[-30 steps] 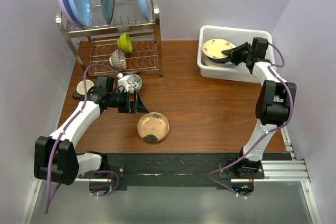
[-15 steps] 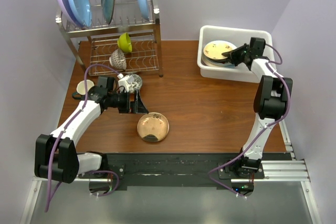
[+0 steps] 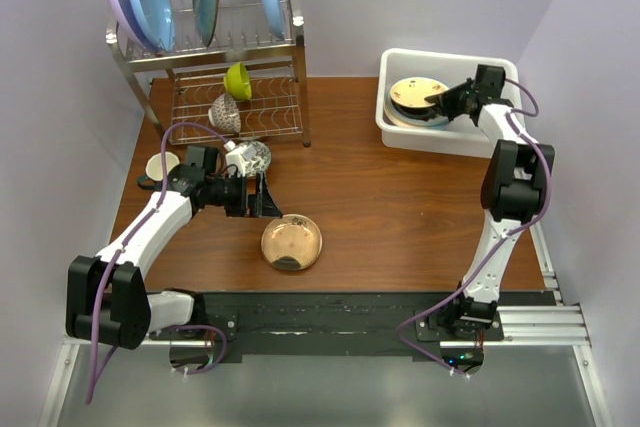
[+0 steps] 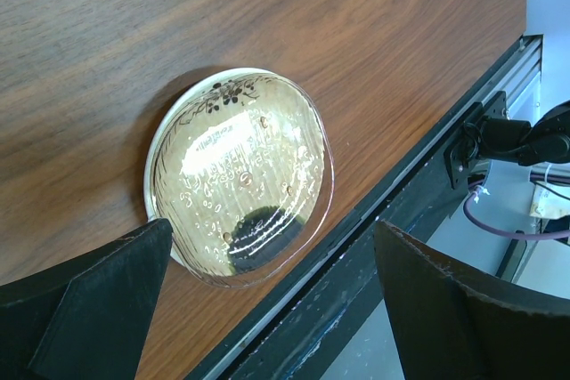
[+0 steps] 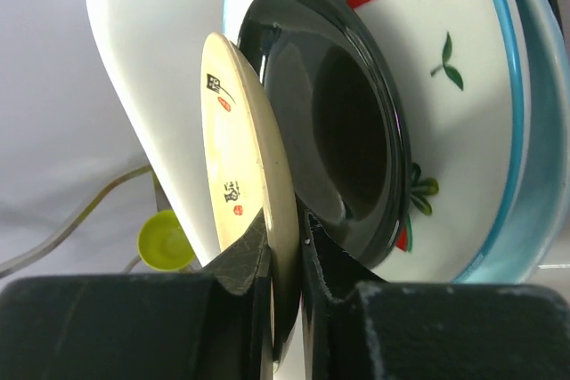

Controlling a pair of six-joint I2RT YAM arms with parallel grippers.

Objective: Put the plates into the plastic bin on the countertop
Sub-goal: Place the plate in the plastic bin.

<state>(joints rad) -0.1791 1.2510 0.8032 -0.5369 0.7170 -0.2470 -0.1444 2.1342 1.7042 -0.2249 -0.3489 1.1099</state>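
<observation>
The white plastic bin (image 3: 450, 59) stands at the back right of the wood countertop (image 3: 400, 197). My right gripper (image 3: 457, 101) is inside it, shut on the rim of a cream plate (image 5: 245, 184). It holds that plate slightly tilted over a glossy black plate (image 5: 343, 122), which lies on a white plate with red spots and a teal rim (image 5: 445, 68). A gold-tan plate (image 3: 292, 242) lies flat near the front edge and shows in the left wrist view (image 4: 239, 189). My left gripper (image 3: 262, 197) is open and empty, just behind and left of it.
A two-tier steel wire rack (image 3: 235, 57) at the back left holds large blue and lilac plates, a lime-green bowl (image 3: 238, 80) and patterned dishes. A small cup (image 3: 160, 165) and a patterned bowl (image 3: 255, 155) sit beside my left arm. A black rail (image 3: 330, 312) runs along the front edge.
My right gripper has moved a little further back in the bin. The cream plate is still held slightly tilted over the black plate. The left arm has not moved.
</observation>
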